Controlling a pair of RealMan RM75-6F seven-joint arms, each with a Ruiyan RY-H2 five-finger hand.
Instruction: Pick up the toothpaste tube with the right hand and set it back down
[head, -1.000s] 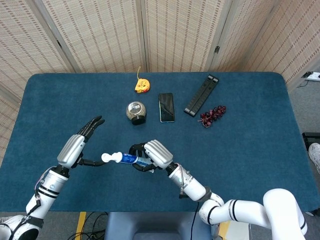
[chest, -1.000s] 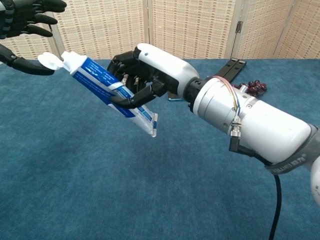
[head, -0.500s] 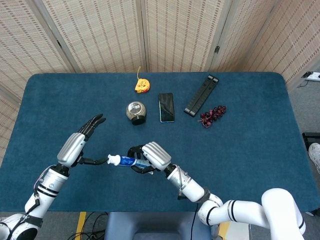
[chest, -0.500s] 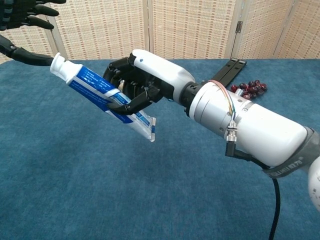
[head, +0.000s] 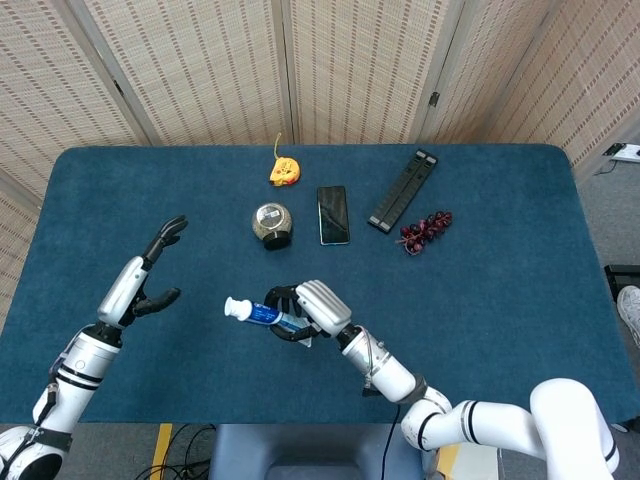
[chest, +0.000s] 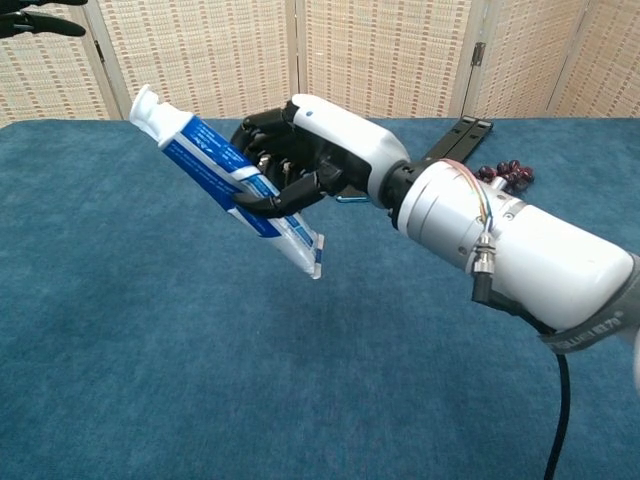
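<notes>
My right hand (head: 312, 307) (chest: 310, 160) grips the blue and white toothpaste tube (head: 262, 314) (chest: 222, 173) around its middle and holds it above the blue table (head: 500, 300). The tube's white cap (head: 235, 308) (chest: 152, 106) points to the left and upward, its flat crimped end (chest: 313, 253) down. My left hand (head: 150, 272) hangs open at the left, well apart from the tube, fingers spread. In the chest view only its dark fingertips (chest: 35, 18) show at the top left corner.
Along the far half of the table lie a yellow tape measure (head: 283, 170), a round grey object (head: 271, 222), a black phone (head: 333, 213), a long black bar (head: 403, 189) and a dark red grape bunch (head: 426, 229).
My left hand has risen and drawn away from the cap end. My right hand has shifted slightly right with the tube, which now tilts cap-up.
</notes>
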